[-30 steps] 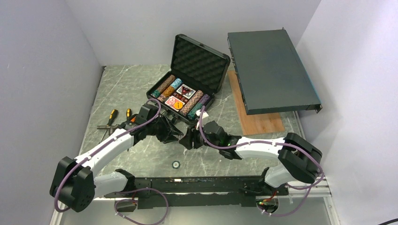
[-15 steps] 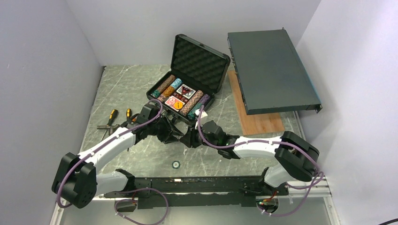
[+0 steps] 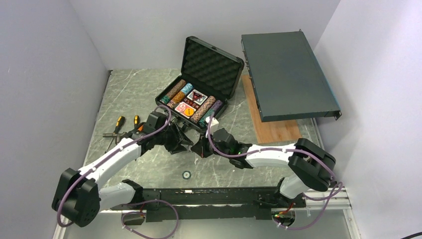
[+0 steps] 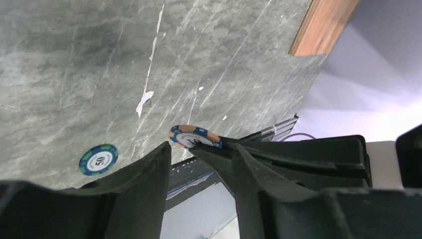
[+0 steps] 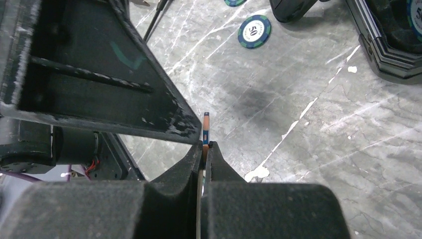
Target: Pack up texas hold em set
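Observation:
The black foam-lined case [image 3: 211, 64] stands open at the back of the table. Rows of poker chips [image 3: 175, 92] and card decks [image 3: 190, 103] lie in its lower half. In front of it my two grippers meet tip to tip. My right gripper [image 5: 205, 144] is shut on the faces of an orange-and-blue chip [image 5: 205, 128], seen edge-on. In the left wrist view that chip [image 4: 195, 136] sits just off the tips of my left gripper [image 4: 199, 149], whose jaws stand apart with a gap beside the chip. A blue-green "50" chip [image 4: 98, 159] lies flat on the table.
The "50" chip [image 3: 186, 175] lies near the table's front edge. Orange-handled screwdrivers [image 3: 120, 122] and pliers lie at the left. A large grey metal box [image 3: 286, 74] rests at the back right over a wooden board [image 3: 273, 130]. Another chip [image 5: 234, 2] lies near the case corner [image 5: 385, 55].
My right gripper has closed onto the orange-and-blue chip. Both arms have shifted slightly left, and the left jaws have eased open a touch.

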Tool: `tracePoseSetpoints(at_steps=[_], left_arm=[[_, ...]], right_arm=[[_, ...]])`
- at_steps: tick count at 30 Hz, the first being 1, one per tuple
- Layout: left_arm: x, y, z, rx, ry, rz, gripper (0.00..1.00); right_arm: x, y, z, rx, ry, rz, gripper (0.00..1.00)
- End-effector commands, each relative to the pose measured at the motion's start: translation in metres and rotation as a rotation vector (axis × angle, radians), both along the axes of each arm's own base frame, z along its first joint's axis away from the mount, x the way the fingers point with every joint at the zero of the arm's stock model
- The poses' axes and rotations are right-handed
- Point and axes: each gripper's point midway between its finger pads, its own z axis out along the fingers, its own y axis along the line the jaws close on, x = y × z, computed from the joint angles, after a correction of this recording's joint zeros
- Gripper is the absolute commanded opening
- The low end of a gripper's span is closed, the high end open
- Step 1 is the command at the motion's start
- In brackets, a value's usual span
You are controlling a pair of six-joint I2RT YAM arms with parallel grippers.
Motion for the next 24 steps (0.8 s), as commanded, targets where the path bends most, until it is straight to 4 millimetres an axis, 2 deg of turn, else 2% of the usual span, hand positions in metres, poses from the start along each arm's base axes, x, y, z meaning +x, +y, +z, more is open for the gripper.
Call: tracePoseSetpoints(at_steps=[1, 2, 4, 6, 7, 9, 11, 14, 17, 20, 24], left_arm=[[0.009, 0.018, 0.020, 0.071, -0.191, -0.030, 0.60], [0.010, 0.019, 0.026, 0.070, -0.258, -0.057, 0.69], [0.008, 0.019, 0.038, 0.049, -0.384, -0.118, 0.79], [0.003, 0.014, 0.051, -0.009, -0.531, -0.200, 0.82], [-0.002, 0.009, 0.059, -0.050, -0.613, -0.245, 0.82], [-0.012, 0.001, 0.080, -0.138, -0.781, -0.320, 0.82], [-0.025, -0.003, 0.097, -0.205, -0.915, -0.378, 0.81], [-0.049, -0.010, 0.112, -0.300, -1.021, -0.511, 0.75], [-0.068, -0.014, 0.123, -0.391, -1.074, -0.608, 0.64], [-0.074, -0.014, 0.125, -0.413, -1.082, -0.629, 0.51], [-0.081, -0.014, 0.130, -0.445, -1.103, -0.649, 0.39]], right_arm=[[0.000, -0.004, 0.035, 0.084, -0.078, 0.000, 0.00], [-0.002, -0.008, 0.038, 0.092, -0.087, 0.009, 0.00], [-0.005, -0.016, 0.045, 0.116, -0.093, 0.049, 0.00], [-0.013, -0.020, 0.059, 0.183, -0.095, 0.151, 0.00], [-0.027, -0.020, 0.069, 0.236, -0.090, 0.262, 0.00], [-0.041, -0.024, 0.090, 0.309, -0.109, 0.399, 0.00], [-0.054, -0.026, 0.107, 0.347, -0.131, 0.477, 0.00], [-0.064, -0.030, 0.128, 0.396, -0.158, 0.532, 0.00], [-0.069, -0.032, 0.142, 0.432, -0.174, 0.563, 0.00], [-0.075, -0.031, 0.149, 0.456, -0.177, 0.605, 0.00], [-0.070, -0.030, 0.150, 0.469, -0.168, 0.580, 0.00]])
